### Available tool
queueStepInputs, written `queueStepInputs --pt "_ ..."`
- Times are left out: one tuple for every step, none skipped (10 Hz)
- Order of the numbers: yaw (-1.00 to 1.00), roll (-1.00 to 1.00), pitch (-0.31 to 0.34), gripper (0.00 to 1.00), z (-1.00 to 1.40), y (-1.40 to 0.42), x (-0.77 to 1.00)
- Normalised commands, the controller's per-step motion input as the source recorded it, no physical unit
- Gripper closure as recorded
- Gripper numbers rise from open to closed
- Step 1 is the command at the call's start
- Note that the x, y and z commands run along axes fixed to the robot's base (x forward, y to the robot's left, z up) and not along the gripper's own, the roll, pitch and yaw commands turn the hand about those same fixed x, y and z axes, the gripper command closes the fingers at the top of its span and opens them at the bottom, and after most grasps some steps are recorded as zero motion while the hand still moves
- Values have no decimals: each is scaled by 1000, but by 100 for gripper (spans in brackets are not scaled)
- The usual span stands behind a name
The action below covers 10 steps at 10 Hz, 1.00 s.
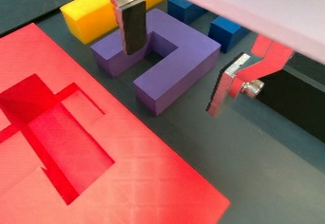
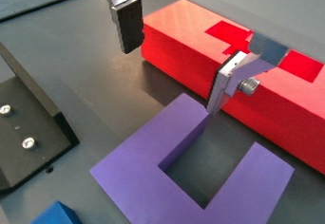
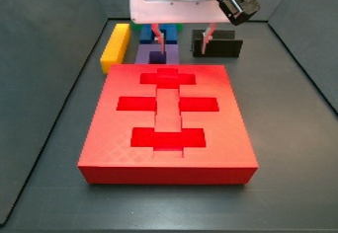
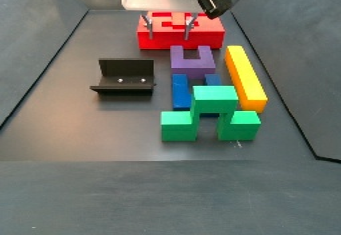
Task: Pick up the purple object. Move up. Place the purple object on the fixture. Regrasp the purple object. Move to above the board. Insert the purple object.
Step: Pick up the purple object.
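The purple object (image 1: 172, 62) is a U-shaped block lying flat on the dark floor, just beyond the red board's (image 3: 165, 109) far end. It also shows in a wrist view (image 2: 191, 166) and in both side views (image 3: 156, 51) (image 4: 193, 58). My gripper (image 1: 184, 57) is open and empty and hovers just above the purple object. Its jaws stand wide apart, one finger (image 1: 132, 24) over the block, the other finger (image 1: 235, 81) beside it. The dark fixture (image 4: 123, 77) stands apart to one side, also seen in a wrist view (image 2: 26, 123).
A long yellow block (image 4: 244, 75) lies beside the purple object. A blue block (image 4: 181, 88) and a green block (image 4: 206, 115) lie behind it, away from the board. The board's side wall (image 2: 216, 71) is close to the purple object.
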Motion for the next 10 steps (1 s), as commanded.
queueStepInputs --pt "191 434 56 0 0 -37 -269" --pt "203 484 27 0 23 -151 -314" --pt "317 500 46 0 0 -100 -17" --pt "209 486 79 0 0 -29 94" --pt "66 350 83 0 -3 -11 251" --pt "0 263 100 0 -183 0 503" --pt "-54 189 80 0 -351 66 403" --pt "0 186 74 0 -357 31 189" --pt "17 214 61 0 -200 11 0" --pt "0 207 70 0 0 74 -266"
